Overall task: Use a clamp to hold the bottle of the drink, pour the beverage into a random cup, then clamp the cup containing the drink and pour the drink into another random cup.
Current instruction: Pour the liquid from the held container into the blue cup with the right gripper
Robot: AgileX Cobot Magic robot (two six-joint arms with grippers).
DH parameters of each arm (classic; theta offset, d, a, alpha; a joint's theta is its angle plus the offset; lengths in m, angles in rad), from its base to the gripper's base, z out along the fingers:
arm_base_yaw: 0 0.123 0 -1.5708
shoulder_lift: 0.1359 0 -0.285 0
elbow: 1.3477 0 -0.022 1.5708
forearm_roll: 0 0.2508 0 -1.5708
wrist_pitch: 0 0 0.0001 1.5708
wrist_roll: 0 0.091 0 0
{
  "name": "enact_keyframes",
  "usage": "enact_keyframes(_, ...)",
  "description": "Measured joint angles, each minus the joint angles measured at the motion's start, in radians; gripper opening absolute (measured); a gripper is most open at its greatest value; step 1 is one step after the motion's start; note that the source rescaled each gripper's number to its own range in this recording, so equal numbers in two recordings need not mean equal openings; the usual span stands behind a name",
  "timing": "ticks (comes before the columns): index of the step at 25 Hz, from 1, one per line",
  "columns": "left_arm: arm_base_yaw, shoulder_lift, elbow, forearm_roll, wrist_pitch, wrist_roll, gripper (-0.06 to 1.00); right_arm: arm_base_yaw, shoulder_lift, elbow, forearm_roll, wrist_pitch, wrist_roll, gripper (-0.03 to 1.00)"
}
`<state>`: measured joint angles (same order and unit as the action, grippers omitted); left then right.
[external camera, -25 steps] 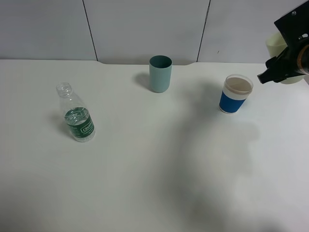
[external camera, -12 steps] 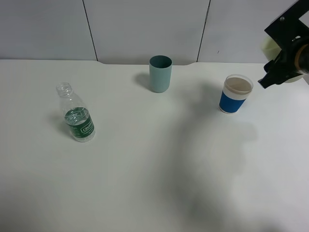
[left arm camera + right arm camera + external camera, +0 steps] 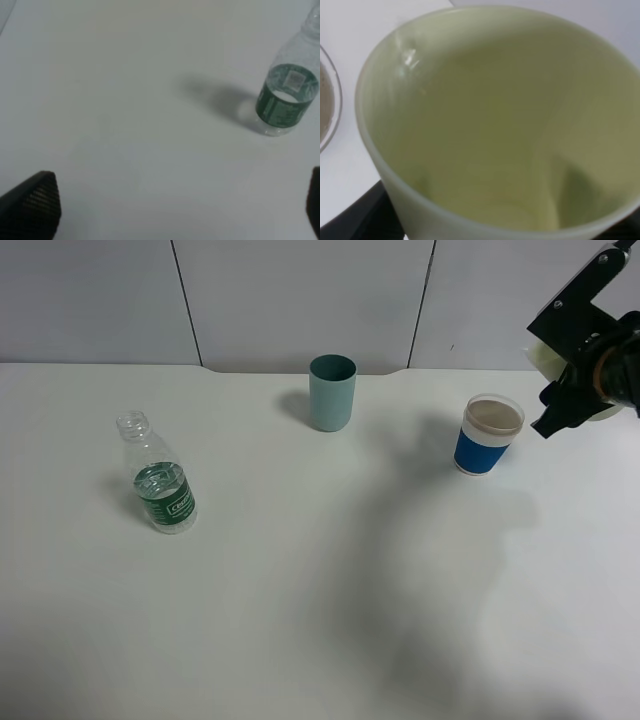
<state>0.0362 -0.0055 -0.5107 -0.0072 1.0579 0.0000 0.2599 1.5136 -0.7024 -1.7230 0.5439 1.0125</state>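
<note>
Action sits at the right edge of the high view: the right hand (image 3: 588, 390) is clamped on the yellow cup (image 3: 495, 125) and holds it off the counter (image 3: 300, 590), just to the right of the blue cup (image 3: 488, 435) and not over it. The wrist view looks straight into the yellow cup, and how much drink is in there I cannot tell. Far across the counter the bottle (image 3: 160, 480) stands upright and uncapped, part full, with the left hand (image 3: 172, 207) wide open and well apart from it, gripping nothing. The teal cup (image 3: 332, 392) stands alone at the back. Now the risks. If the yellow cup tips before its lip is over the blue rim, the drink lands on the counter. A fast tilt could shoot the stream past that short cup. The bulky hand comes in close, so a nudge could knock the blue cup over. And a smooth tapered cup could slide in the grip once tilted.
</note>
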Motion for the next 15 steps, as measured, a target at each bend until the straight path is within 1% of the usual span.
enact_keyframes(5,0.0,0.0,0.0,0.0,0.0,0.0,1.0,0.0,0.0,0.0,0.0,0.002,-0.027,0.03)
enact_keyframes(10,0.0,0.0,0.0,0.0,0.0,0.0,1.0,0.0,0.0,0.0,0.0,0.002,-0.084,0.03)
enact_keyframes(15,0.0,0.0,0.0,0.0,0.0,0.0,1.0,0.0,0.0,0.0,0.0,0.002,-0.096,0.03)
